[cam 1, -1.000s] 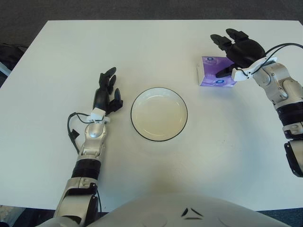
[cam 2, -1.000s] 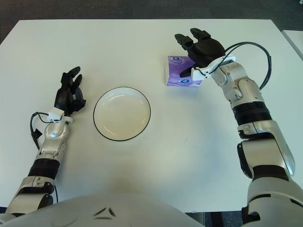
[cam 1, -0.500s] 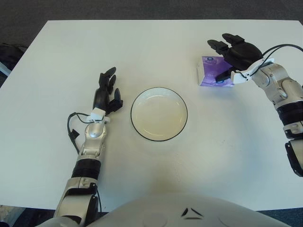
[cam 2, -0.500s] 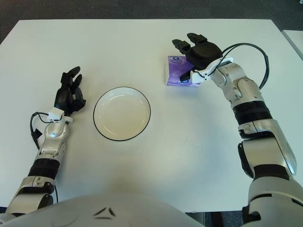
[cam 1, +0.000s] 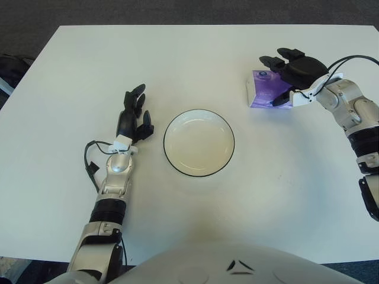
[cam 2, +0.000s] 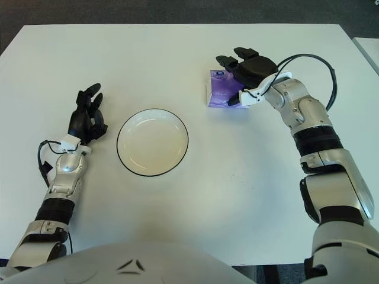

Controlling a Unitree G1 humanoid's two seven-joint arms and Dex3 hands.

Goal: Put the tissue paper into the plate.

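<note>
The tissue paper is a small purple pack (cam 1: 262, 93) lying flat on the white table, to the right of and beyond the plate. My right hand (cam 1: 276, 80) hovers over the pack's right half, fingers (cam 1: 278, 57) spread past its far edge and thumb (cam 1: 279, 100) at its near edge, open and not gripping. The white plate (cam 1: 199, 142) with a thin black rim sits at the table's middle with nothing in it. My left hand (cam 1: 133, 116) shows left of the plate, fingers relaxed and holding nothing.
The white table (cam 1: 177, 59) reaches to dark floor at the far and side edges. A black cable (cam 1: 90, 161) loops beside my left wrist, and another cable (cam 2: 320, 59) arcs over my right forearm.
My right hand has lowered and shifted a little leftward over the tissue pack, with its fingers still spread. The pack, plate and left hand have not moved.
</note>
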